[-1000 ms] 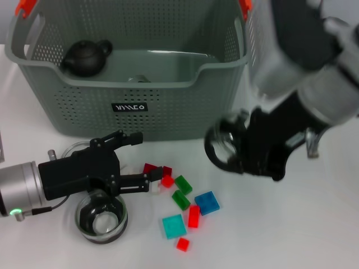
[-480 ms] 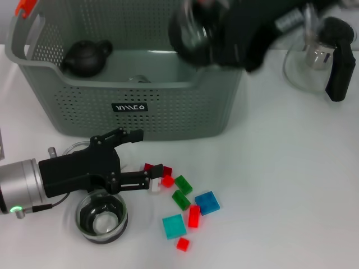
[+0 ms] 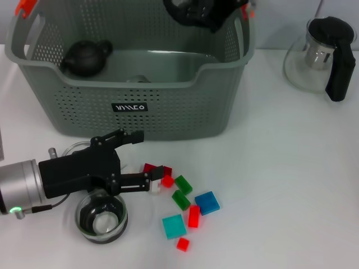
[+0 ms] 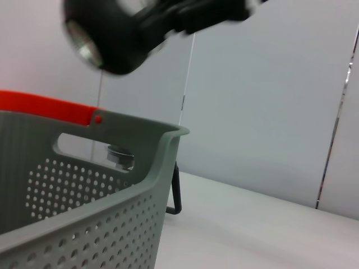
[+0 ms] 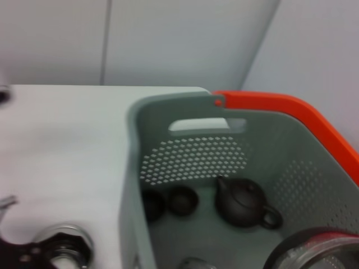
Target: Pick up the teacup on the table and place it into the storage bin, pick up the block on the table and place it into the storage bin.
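Likely lab: bare white table, plain walls.

The right end effector is cut off by the head view's top edge above the bin, so its fingers and whatever it carries cannot be made out. In the left wrist view it is only a dark blur. The left end effector covers part of a glass cup and several blocks just beside it.

Storage bin mouth open; dark teapot occupies left inside corner.
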{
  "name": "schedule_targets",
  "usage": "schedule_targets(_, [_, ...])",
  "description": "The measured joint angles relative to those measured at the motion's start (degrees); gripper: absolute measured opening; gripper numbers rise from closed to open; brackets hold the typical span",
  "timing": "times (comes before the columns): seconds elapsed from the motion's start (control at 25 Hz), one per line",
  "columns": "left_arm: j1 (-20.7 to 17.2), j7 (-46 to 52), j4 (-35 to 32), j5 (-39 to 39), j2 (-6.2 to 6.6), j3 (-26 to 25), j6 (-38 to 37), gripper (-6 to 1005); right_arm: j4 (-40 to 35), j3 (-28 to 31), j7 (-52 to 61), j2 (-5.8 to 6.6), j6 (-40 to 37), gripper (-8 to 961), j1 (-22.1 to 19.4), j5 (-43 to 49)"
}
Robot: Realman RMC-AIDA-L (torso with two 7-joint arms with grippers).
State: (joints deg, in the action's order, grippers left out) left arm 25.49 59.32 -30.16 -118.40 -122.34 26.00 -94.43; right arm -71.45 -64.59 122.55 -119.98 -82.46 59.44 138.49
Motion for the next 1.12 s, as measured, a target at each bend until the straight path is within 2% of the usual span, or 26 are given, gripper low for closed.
schedule_targets(0.24, [0.1,-0.1,-0.5,0.0,0.21,0.1,-0.5,939,11.6,-0.3,-3.0,-0.01,11.8,55,1.3,0.3])
schedule_targets(0.52, [0.3,-0.1,-0.5,0.0,0.26,0.2,-0.6,939,21.2,-1.3,-5.3,0.00,20.5,55,2.4,0.6])
schedule_targets(1.12, [0.6,-0.1,-0.4,-0.1,0.26,0.2,-0.7,939,30.9,-7.7,-6.1,-0.38,33.5,56,3.4,0.3])
